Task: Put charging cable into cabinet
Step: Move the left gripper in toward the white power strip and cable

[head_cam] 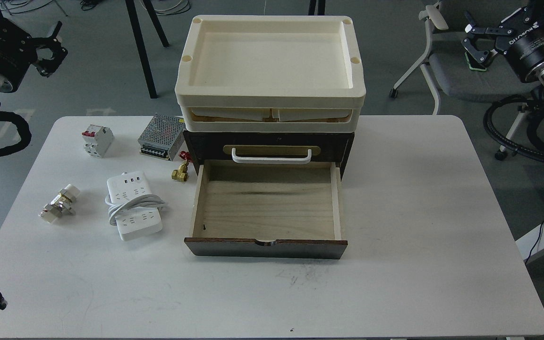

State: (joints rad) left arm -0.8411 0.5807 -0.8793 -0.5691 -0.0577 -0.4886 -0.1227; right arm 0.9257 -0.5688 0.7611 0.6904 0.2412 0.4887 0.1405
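Nothing grasped yet, so you're at the reach step. Nearest you, the lower drawer [266, 208] of the cabinet [267, 141] stands pulled out and bare. At its nine o'clock, just beside it on the table [418, 236], lies the power strip [134, 206], cord looped round its middle. Far back, your left gripper [50, 49] and right gripper [477, 45] both hang off the table — fingers spread, holding nothing. Next move: bring the left one down over the strip, straddling its narrow width.
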